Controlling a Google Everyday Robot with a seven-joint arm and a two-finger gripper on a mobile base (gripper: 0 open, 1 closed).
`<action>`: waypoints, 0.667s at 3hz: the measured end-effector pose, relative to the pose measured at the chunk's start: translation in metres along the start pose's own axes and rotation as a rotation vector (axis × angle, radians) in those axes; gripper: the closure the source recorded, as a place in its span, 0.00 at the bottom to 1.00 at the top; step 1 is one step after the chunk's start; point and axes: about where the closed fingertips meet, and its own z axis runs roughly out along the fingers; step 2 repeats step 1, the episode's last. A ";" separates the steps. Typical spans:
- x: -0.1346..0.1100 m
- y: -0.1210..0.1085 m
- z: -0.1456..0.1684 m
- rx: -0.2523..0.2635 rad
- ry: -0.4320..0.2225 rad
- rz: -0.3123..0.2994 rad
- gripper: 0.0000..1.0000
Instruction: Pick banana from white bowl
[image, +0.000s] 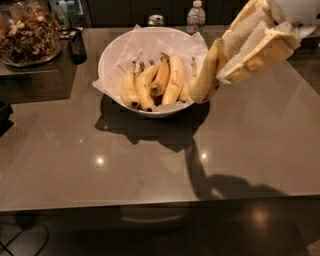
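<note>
A tan padded gripper (223, 62) reaches in from 2 o'clock, clasping the long pale banana (202, 82). The banana hangs upright at the 3 o'clock rim of the white bowl (107, 62), which holds other bananas (150, 85) on a grey table (150, 165).

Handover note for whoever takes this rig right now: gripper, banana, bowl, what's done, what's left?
Gripper: upper right, beside the bowl's right rim, shut on the banana.
Banana: held steeply tilted, lower end at the rim; whether it touches the rim cannot be told.
Bowl: on the table, other bananas lying inside.
Done: grasp made, banana out of the pile.
Left: lift it clear of the bowl.
</note>
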 end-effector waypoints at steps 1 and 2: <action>-0.001 0.000 0.000 0.002 -0.006 0.001 1.00; -0.001 0.000 0.000 0.002 -0.006 0.001 1.00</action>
